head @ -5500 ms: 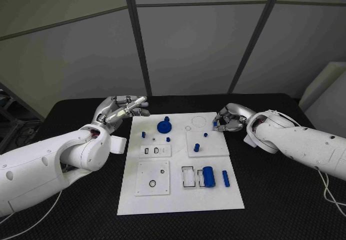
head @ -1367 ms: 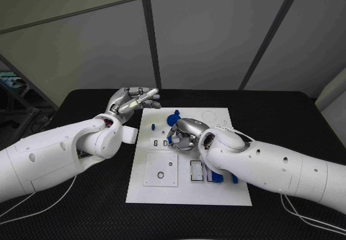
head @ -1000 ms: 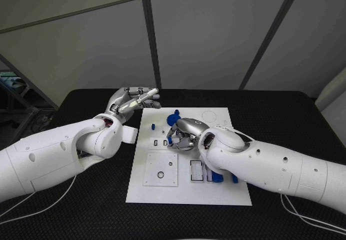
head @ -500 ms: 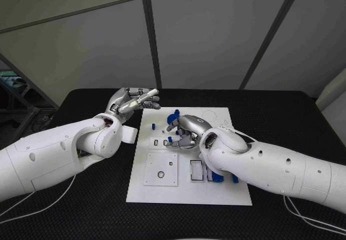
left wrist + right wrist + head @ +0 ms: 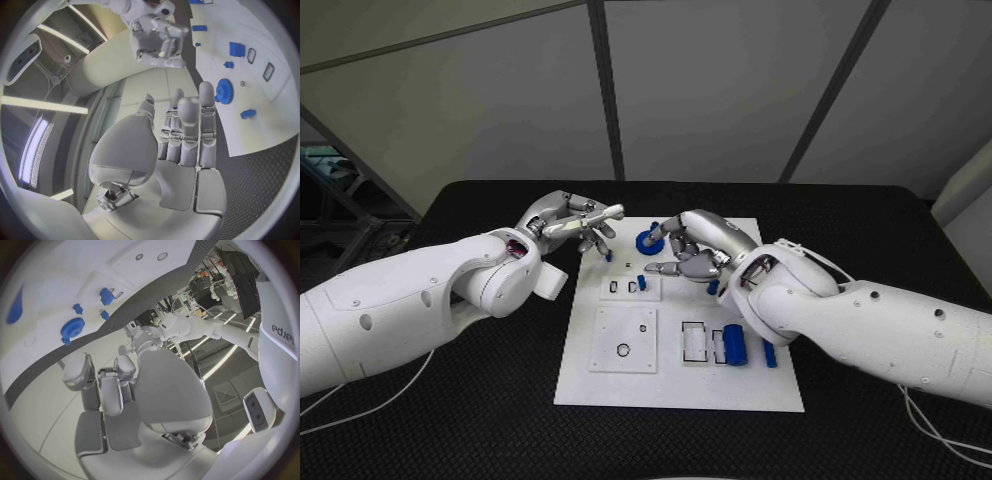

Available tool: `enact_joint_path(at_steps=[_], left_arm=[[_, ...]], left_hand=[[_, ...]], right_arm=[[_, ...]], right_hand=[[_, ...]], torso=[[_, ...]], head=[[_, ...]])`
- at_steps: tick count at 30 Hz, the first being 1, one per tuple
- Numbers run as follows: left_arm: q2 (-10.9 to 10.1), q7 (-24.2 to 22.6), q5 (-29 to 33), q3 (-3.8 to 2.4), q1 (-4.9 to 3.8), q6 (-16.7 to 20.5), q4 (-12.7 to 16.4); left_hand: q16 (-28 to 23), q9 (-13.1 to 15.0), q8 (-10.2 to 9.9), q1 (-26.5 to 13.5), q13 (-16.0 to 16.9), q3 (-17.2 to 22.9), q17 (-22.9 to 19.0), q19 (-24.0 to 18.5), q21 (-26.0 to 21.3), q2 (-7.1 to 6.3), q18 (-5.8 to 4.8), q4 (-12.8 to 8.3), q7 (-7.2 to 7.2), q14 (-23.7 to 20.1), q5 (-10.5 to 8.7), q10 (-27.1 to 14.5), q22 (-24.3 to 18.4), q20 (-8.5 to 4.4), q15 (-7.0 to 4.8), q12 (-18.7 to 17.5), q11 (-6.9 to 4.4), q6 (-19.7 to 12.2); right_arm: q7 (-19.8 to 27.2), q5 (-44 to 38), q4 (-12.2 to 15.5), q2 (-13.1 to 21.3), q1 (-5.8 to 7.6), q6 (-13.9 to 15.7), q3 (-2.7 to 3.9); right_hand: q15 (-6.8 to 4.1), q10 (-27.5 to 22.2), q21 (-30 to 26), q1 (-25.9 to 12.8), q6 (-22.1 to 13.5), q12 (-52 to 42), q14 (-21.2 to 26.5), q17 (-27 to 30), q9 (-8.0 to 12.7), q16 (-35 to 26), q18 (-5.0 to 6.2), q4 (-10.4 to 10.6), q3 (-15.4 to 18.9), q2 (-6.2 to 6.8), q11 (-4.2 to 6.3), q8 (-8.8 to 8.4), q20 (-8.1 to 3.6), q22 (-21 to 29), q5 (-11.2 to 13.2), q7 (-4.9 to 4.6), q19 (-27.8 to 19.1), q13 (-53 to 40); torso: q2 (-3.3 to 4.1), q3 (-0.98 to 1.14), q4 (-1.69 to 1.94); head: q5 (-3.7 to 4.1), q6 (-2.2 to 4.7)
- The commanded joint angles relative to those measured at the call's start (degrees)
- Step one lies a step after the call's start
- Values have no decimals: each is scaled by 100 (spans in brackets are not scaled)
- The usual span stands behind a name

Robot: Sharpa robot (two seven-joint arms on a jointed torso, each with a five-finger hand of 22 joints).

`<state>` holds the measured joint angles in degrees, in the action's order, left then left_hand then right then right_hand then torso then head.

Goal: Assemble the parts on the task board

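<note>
The white task board [image 5: 678, 385] lies mid-table. My right hand [image 5: 692, 245] hovers over its far half with fingers spread and nothing in them, just behind a small blue part [image 5: 640, 283] standing in the slotted plate [image 5: 617, 293]. A blue gear [image 5: 646, 241] sits at the board's far end, between the two hands, and shows in both wrist views [image 5: 223, 90] [image 5: 72, 330]. My left hand [image 5: 574, 222] is at the board's far left corner, fingers [image 5: 187, 125] straight and empty, near a small blue peg [image 5: 606, 254].
A blue cylinder [image 5: 737, 344] and a thin blue bar [image 5: 769, 352] lie on the board's right side beside a white rectangular frame [image 5: 694, 341]. A square plate with a black ring [image 5: 623, 349] lies at the near left. Black table [image 5: 473, 410] surrounds the board.
My right hand has risen from the slotted plate and drawn back toward the board's far end, leaving the small blue part standing there. My left hand has shifted a little near the board's corner.
</note>
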<state>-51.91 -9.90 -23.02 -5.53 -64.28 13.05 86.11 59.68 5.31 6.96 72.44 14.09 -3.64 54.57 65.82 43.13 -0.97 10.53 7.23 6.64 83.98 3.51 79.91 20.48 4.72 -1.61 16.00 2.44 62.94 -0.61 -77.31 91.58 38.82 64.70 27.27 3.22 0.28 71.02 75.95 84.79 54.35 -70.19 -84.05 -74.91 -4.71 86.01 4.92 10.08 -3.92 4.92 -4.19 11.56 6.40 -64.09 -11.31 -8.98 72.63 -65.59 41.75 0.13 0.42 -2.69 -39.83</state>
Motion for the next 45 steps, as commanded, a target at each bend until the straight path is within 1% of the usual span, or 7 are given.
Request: enact_joint_path(at_steps=[1,7,11,23,32,37,45], left_arm=[[-2,1270,-1146,-6,-45,-634,-38],[87,2267,-1932,-5,-174,-1009,-151],[206,2855,-2343,8,-349,-1372,-268],[730,3815,-2994,167,-900,-1927,-593],[1119,4164,-3231,386,-1043,-2360,-847],[1307,4250,-3258,559,-1105,-2460,-980],[1484,4299,-3267,652,-1134,-2583,-1085]], left_hand=[[854,68,119,-39,342,-85,872,-19,339,6,-21,32,-37,106,-47,-62,242,-53,-45,324,-78,-2],[1411,338,528,-406,1164,-354,1450,344,1571,65,-195,402,-149,126,-25,-187,1759,-119,-121,1225,-171,73],[1193,545,753,-591,1548,-618,1200,-211,1225,95,-89,808,-56,-71,-30,-736,1173,-62,-36,1559,-109,-246],[1418,1071,1450,-582,1984,-775,1442,104,1933,128,-198,931,-180,32,-52,-867,2155,-106,-121,2168,-179,-390],[1587,1279,1699,-567,2057,-838,1635,313,2269,182,-270,932,-245,133,-49,-810,2662,-145,-171,2314,-237,-386],[1607,1309,1733,-583,2066,-854,1658,362,2338,193,-287,935,-256,147,-49,-792,2769,-153,-180,2335,-248,-384],[1614,1349,1774,-634,2078,-882,1665,405,2408,214,-303,944,-267,156,-49,-775,2874,-164,-191,2363,-258,-393]], right_arm=[[281,943,155,239,67,-525,86],[147,1336,309,711,150,-732,199],[148,1536,245,783,176,-586,224],[132,1712,99,812,211,-216,238],[148,1731,52,841,214,28,238],[266,1866,3,835,215,229,238],[459,2181,-112,813,215,452,237]], right_hand=[[-49,-93,-142,25,110,136,-316,-442,-13,-105,120,-42,-26,-11,36,62,-15,223,-57,35,-165,143],[-85,-58,-194,-122,199,162,-318,-427,-28,-130,124,-13,21,21,73,127,-50,268,-49,76,-171,192],[-96,28,-119,-252,153,98,-378,-608,-17,-42,93,43,75,30,79,120,-66,132,-58,79,-51,136],[-99,-18,-164,-247,77,157,-367,-537,-5,-83,105,11,99,63,80,112,-75,204,-88,77,-70,219],[-93,-216,-367,-232,33,383,-286,-242,0,-252,167,-15,93,73,71,119,-72,517,-154,65,-269,486],[-85,-833,-1044,-222,-66,1241,-29,561,11,-812,339,-10,57,80,61,132,-62,1445,-185,51,-858,1473],[-71,-1252,-2185,-164,-100,2218,388,1721,13,-1791,565,17,-67,104,52,186,-41,2827,-224,39,-1676,2579]], torso=[[-74,18,-26],[-138,38,-69],[-191,76,-118],[-235,114,-116],[-229,110,-116],[-222,107,-125],[-217,108,-117]], head=[[-28,-12],[-79,-48],[-132,-78],[-205,-149],[-209,-171],[-219,-170],[-207,-184]])
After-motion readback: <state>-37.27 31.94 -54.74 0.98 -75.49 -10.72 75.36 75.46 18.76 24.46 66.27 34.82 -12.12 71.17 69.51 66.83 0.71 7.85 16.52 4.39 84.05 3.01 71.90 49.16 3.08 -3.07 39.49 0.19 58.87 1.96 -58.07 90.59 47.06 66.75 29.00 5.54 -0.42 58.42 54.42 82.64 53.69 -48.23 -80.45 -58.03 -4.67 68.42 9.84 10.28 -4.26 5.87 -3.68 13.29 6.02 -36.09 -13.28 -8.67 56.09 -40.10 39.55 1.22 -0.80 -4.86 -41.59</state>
